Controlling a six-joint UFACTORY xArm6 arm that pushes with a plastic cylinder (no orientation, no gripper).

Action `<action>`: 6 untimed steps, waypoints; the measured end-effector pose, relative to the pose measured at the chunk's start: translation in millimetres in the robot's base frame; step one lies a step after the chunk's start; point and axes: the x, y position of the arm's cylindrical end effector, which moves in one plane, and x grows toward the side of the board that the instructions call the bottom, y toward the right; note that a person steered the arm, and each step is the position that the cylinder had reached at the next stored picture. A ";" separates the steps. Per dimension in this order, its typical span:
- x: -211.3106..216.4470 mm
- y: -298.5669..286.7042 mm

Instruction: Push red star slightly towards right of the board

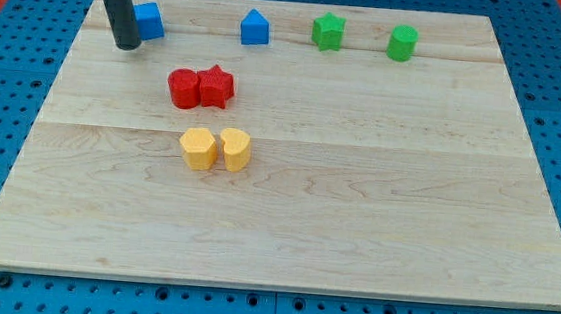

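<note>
Dark rod's tip [127,45] rests near the board's upper-left, touching the blue block [149,20]; it carries no jaws. The red star-shaped block [216,86] abuts the round red block [184,87] on its left, which blocks a direct rightward push.

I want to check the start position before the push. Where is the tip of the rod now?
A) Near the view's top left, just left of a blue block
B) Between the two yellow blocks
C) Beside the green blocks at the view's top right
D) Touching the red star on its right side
A: my tip rests at the view's top left, right beside the blue block, apart from the red star.
</note>
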 end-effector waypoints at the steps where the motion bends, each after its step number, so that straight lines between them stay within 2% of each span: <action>1: -16.8 0.0; 2: -21.6 0.0; 3: -6.8 6.1; 6: 88.1 122.9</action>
